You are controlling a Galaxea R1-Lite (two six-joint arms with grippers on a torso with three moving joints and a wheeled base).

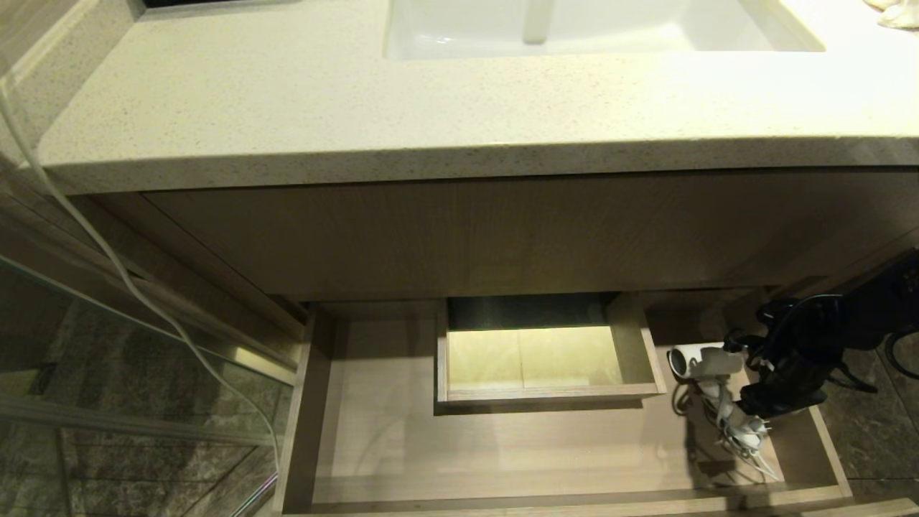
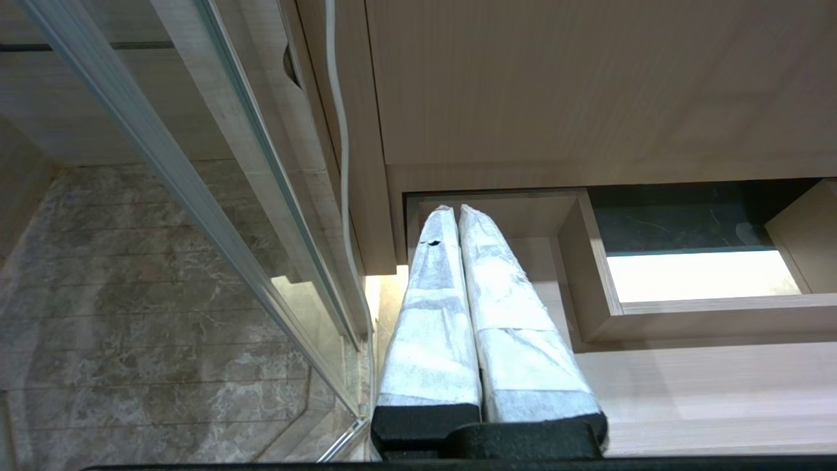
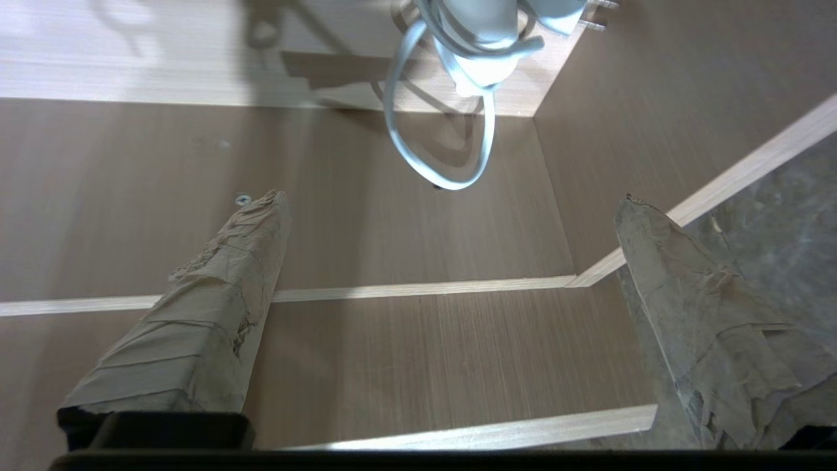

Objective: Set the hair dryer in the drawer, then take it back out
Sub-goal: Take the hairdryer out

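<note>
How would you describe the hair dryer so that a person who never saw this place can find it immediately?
Below the pale stone counter, the wide wooden drawer stands pulled out. Near its right end lies the hair dryer, beside the open right gripper. It is the only white thing inside, with a short fat barrel and a cord wound around its handle.

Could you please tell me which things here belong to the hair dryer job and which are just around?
Job:
hair dryer, lying in the drawer
drawer, open
right gripper, open, beside the dryer

Around:
countertop
sink
left gripper, shut
</note>
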